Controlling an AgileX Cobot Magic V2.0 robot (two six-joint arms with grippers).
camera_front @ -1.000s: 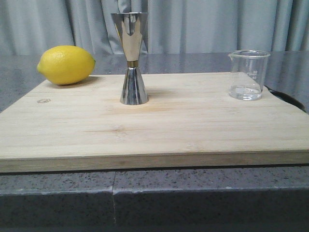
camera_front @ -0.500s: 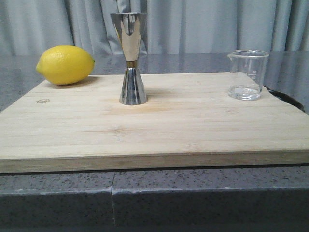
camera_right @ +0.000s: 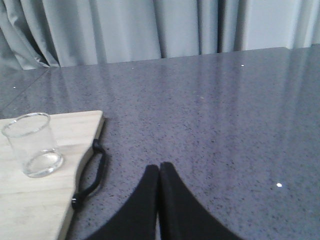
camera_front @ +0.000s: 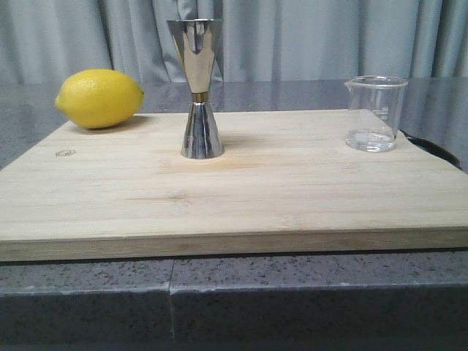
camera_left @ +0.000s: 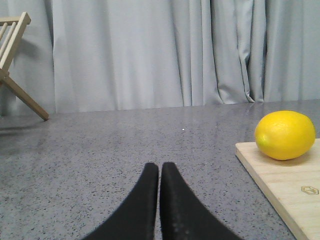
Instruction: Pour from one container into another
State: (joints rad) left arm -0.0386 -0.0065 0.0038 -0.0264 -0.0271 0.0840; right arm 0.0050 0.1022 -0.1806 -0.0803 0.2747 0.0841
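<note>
Beaker (camera_front: 376,113) with unreadable printed marks

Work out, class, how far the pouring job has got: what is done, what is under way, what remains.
Done: nothing visible. The beaker stands upright on the board, a little clear liquid at its bottom; the jigger stands upright, apart from it.
In hand: nothing. The left gripper and right gripper are shut and empty, over the bare counter beside the board.
Left: grasp the beaker, carry it to the jigger, pour.
</note>
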